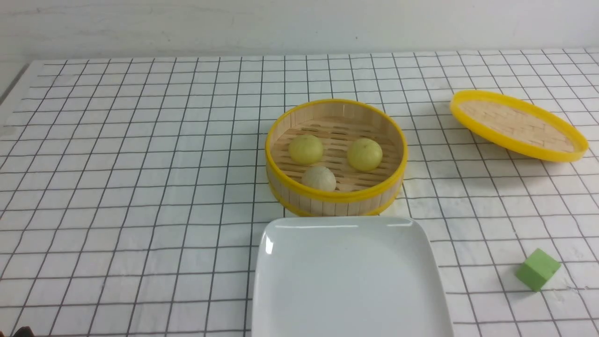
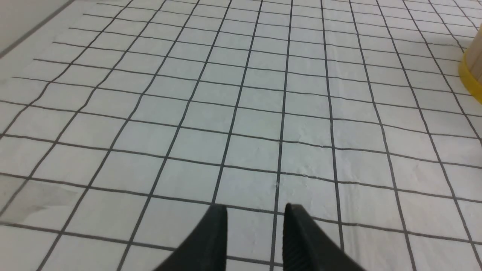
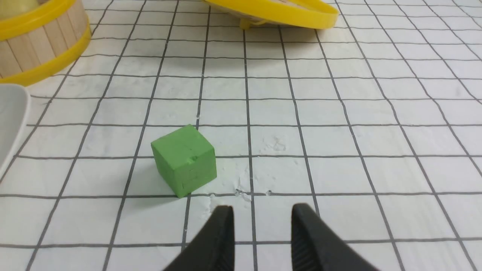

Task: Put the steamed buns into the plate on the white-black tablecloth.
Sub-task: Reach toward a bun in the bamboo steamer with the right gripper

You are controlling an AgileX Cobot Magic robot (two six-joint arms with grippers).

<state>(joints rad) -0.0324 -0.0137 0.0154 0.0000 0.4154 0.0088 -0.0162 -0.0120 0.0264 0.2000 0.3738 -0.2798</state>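
The left pincer point(image 2: 256, 209) is hovering low over the white-black tablecloth point(image 2: 241, 113), its two dark fingers standing apart and gripping nothing. Only bare grid is lying straight ahead of its tips, and the yellow-rimmed bamboo steamer point(image 2: 472, 77) is showing far ahead, off toward the other arm's side. The right pincer point(image 3: 262, 209) is likewise standing parted with nothing between its fingers. A green cube point(image 3: 184, 165) is sitting near, just ahead of its tips and apart from them, shifted toward the side where the plate point(image 3: 9, 124) is lying. The steamer and the lid point(image 3: 271, 13) are lying well beyond the cube, the lid upside down and tilted on the counter. The three steamed buns point(image 1: 306, 149) are all resting inside the steamer, well apart from both pincers, with two pale yellow ones toward the far wall and an off-white one against the near wall. The plate is lying flat on the cloth just on the robot's side of the steamer, between the two pincers' sides.
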